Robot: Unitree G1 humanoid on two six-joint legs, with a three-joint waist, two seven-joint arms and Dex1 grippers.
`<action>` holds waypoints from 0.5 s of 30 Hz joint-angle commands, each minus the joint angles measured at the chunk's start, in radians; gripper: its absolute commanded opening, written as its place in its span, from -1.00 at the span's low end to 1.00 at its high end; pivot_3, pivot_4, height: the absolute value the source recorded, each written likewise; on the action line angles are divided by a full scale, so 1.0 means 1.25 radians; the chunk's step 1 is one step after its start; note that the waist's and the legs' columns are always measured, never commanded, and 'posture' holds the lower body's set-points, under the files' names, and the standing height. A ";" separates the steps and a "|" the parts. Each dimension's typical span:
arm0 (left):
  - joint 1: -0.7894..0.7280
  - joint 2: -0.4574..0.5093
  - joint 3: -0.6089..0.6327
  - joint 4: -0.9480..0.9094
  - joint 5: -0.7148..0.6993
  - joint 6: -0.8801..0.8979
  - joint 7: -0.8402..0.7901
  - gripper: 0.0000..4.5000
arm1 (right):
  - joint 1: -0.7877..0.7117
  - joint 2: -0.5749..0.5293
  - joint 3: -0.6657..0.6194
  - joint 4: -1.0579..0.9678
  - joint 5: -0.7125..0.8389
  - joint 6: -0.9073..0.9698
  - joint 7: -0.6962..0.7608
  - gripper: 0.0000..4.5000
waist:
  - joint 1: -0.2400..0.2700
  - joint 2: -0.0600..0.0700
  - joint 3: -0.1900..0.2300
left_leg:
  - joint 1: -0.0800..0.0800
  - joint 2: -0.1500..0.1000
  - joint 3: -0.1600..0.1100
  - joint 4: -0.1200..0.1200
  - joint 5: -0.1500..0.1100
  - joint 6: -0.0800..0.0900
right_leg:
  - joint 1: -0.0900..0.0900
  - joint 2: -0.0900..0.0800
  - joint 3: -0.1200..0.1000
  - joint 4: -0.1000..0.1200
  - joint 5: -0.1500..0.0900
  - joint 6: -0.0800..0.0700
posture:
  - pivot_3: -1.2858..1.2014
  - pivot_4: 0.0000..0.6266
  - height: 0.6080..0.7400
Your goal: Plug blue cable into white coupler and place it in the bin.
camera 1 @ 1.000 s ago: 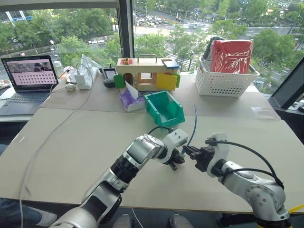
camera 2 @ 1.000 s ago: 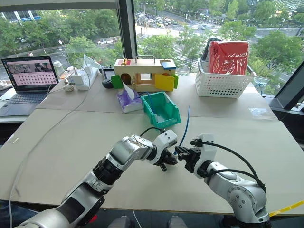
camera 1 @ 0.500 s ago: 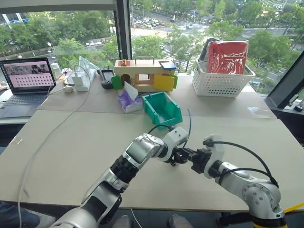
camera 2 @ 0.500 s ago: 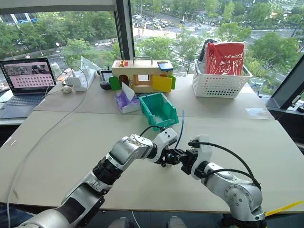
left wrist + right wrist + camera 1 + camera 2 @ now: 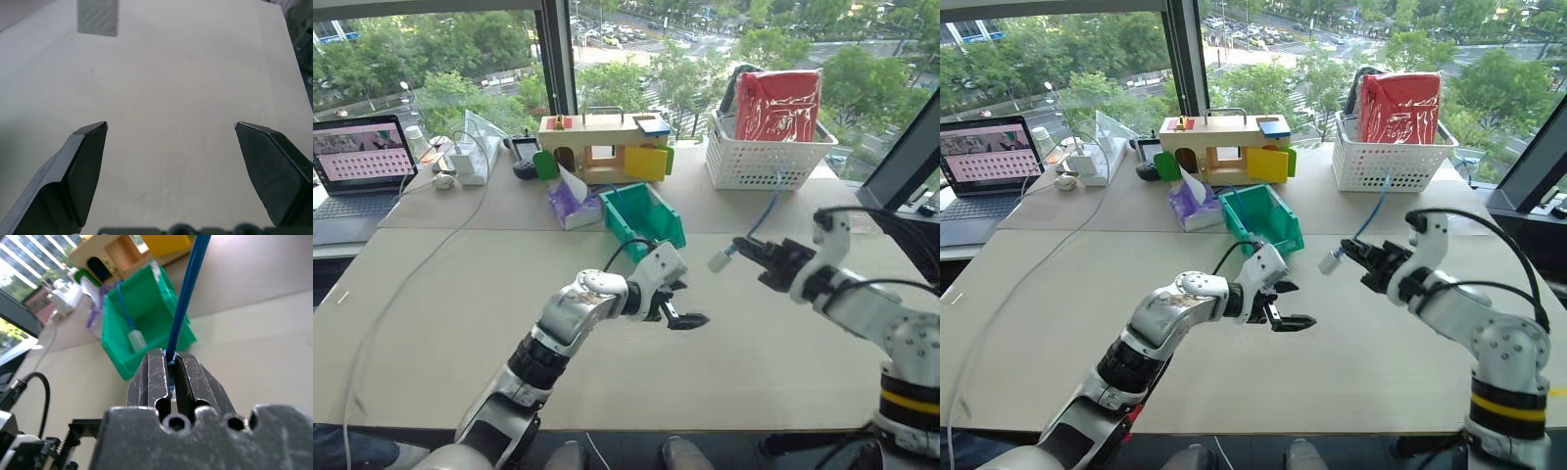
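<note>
The left eye view shows the right gripper [image 5: 751, 253] raised above the table [image 5: 460, 294], its two black fingers pressed together on the blue cable [image 5: 765, 210], with the white coupler [image 5: 719, 259] hanging off the cord's end at the fingertips, toward nine o'clock from the gripper. From there the cord rises toward one o'clock in front of the white lattice basket [image 5: 764, 162]. Holding the cord close behind the plug looks meant to keep the joined pair stiff enough to steer, and the height clears the bin's wall. The bin [image 5: 644, 220] sits at about ten o'clock from the coupler, near but apart, its sloped front facing the robot; the right wrist view shows another cable and plug already lying inside it. The left gripper [image 5: 683, 315] hovers low over the bare tabletop at about seven o'clock from the coupler, fingers spread wide and holding nothing, its part in the mating apparently over. A second ago the two grippers were nose to nose just above the table, the left one closed at the junction; since then it has let go and opened, and the right arm has lifted the cable up and away to the right.
</note>
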 commanded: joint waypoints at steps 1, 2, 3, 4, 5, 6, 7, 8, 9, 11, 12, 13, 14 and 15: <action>0.029 0.017 0.063 -0.045 -0.020 -0.053 0.008 0.99 | -0.141 0.036 0.054 0.111 -0.110 -0.089 0.103 -1.00 | 0.002 0.000 0.000 | 0.000 0.000 0.000 0.000 0.000 0.000 | 0.000 0.000 0.000 0.000 0.000 0.000 | 0.03 -0.52 0.83; 0.039 0.014 0.088 -0.049 -0.026 -0.060 0.025 0.99 | -0.194 0.046 0.087 0.176 -0.168 -0.121 0.142 -1.00 | 0.005 0.000 0.001 | 0.000 0.000 0.000 0.000 0.000 0.000 | 0.000 0.000 0.000 0.000 0.000 0.000 | 0.03 -0.52 0.83; 0.048 0.012 0.112 -0.054 -0.033 -0.066 0.041 0.99 | -0.238 0.054 0.117 0.236 -0.221 -0.150 0.176 -1.00 | 0.005 0.000 0.001 | 0.000 0.000 0.000 0.000 0.000 0.000 | 0.000 0.000 0.000 0.001 0.000 0.000 | 0.03 -0.52 0.83; 0.053 0.009 0.128 -0.056 -0.037 -0.069 0.051 0.99 | -0.268 0.059 0.136 0.281 -0.260 -0.170 0.205 -1.00 | 0.005 0.001 0.001 | 0.000 0.000 0.000 0.000 0.000 0.000 | 0.000 0.000 0.000 0.001 0.000 0.000 | 0.03 -0.52 0.83; 0.068 0.016 0.152 -0.069 -0.040 -0.076 0.063 0.99 | -0.313 0.067 0.179 0.356 -0.324 -0.208 0.260 -1.00 | 0.008 0.001 0.001 | -0.001 0.000 0.001 0.000 0.000 0.000 | -0.001 0.000 0.000 0.000 0.001 -0.001 | 0.03 -0.52 0.83; 0.077 0.022 0.166 -0.079 -0.041 -0.081 0.070 0.99 | -0.342 0.073 0.206 0.408 -0.367 -0.234 0.301 -1.00 | 0.007 0.001 0.001 | -0.001 0.000 0.000 0.000 0.000 0.000 | 0.000 0.000 -0.001 0.000 0.001 -0.001 | 0.03 -0.52 0.83; 0.096 0.035 0.191 -0.096 -0.041 -0.090 0.083 0.99 | -0.380 0.084 0.245 0.495 -0.431 -0.279 0.350 -1.00 | 0.009 0.001 0.001 | -0.001 0.000 0.000 0.000 0.000 0.000 | -0.001 0.000 -0.001 -0.001 0.001 -0.001 | 0.03 -0.52 0.83; 0.115 0.046 0.211 -0.112 -0.039 -0.095 0.095 0.99 | -0.411 0.096 0.271 0.573 -0.484 -0.325 0.389 -1.00 | 0.007 0.001 0.001 | -0.003 0.000 0.000 0.000 0.000 0.000 | -0.001 -0.001 -0.001 -0.001 0.001 -0.001 | 0.03 -0.52 0.83; 0.125 0.053 0.221 -0.121 -0.038 -0.098 0.104 0.99 | -0.432 0.103 0.281 0.629 -0.519 -0.358 0.416 -1.00 | 0.005 0.001 0.001 | -0.003 0.000 0.000 0.000 0.000 0.000 | -0.002 -0.001 -0.002 -0.001 0.001 -0.001 | 0.03 -0.52 0.83; 0.156 0.067 0.247 -0.147 -0.044 -0.097 0.121 0.99 | -0.475 0.123 0.283 0.754 -0.580 -0.433 0.450 -1.00 | 0.007 0.001 0.002 | -0.003 0.000 0.000 0.000 0.000 0.000 | -0.002 -0.001 -0.002 -0.001 0.002 -0.002 | 0.03 -0.52 0.83; 0.176 0.077 0.261 -0.167 -0.047 -0.097 0.127 0.99 | -0.494 0.131 0.283 0.811 -0.609 -0.469 0.462 -1.00 | 0.007 0.001 0.002 | -0.004 0.000 -0.001 0.000 0.000 0.000 | -0.003 -0.001 -0.002 0.000 0.002 -0.002 | 0.03 -0.52 0.83; 0.194 0.087 0.273 -0.187 -0.051 -0.094 0.132 0.99 | -0.510 0.139 0.278 0.857 -0.629 -0.494 0.474 -1.00 | 0.008 0.001 0.002 | -0.004 0.000 -0.001 0.000 0.000 0.000 | -0.003 -0.001 -0.002 0.000 0.002 -0.002 | 0.03 -0.52 0.83; 0.214 0.099 0.286 -0.207 -0.054 -0.096 0.135 1.00 | -0.525 0.146 0.278 0.899 -0.653 -0.522 0.486 -0.81 | 0.008 0.001 0.003 | -0.004 0.000 -0.001 -0.001 0.000 0.000 | -0.003 -0.001 -0.002 0.000 0.002 -0.002 | 0.03 -0.52 0.83; 0.230 0.108 0.300 -0.223 -0.059 -0.096 0.138 1.00 | -0.535 0.153 0.277 0.930 -0.672 -0.544 0.500 -0.61 | 0.006 0.001 0.003 | -0.005 -0.001 -0.002 0.000 0.000 0.000 | -0.003 -0.001 -0.002 0.000 0.002 -0.002 | 0.03 -0.52 0.83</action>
